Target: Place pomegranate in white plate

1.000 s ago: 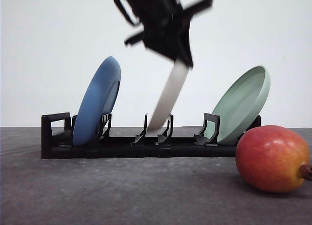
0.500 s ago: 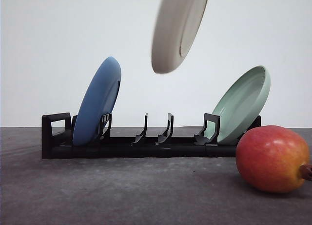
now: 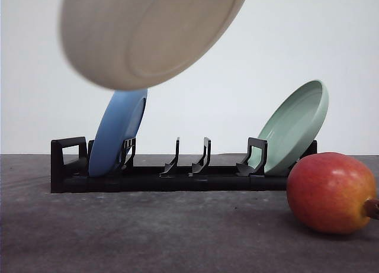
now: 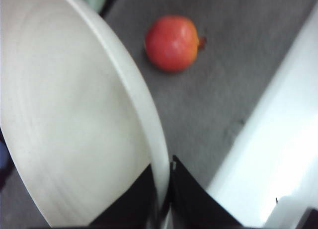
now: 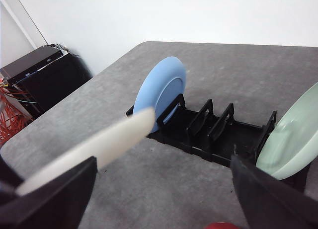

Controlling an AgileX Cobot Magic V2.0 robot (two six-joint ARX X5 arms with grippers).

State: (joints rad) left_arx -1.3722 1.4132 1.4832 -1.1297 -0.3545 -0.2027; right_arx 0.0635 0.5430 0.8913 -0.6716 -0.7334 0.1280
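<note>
White plate (image 3: 148, 36) airborne, tilted, underside forward; red-orange pomegranate (image 3: 331, 193) resting on grey table, right.

You are looking at a test lab, not a kitchen: a bare grey table (image 5: 149, 184) stands against a plain white wall (image 3: 249, 60), holding just a black dish rack (image 3: 177, 177) with plates, and a red-orange fruit. At the table's far left, a black equipment box (image 5: 39, 72) sits beside tangled orange cables (image 5: 10, 114).
</note>
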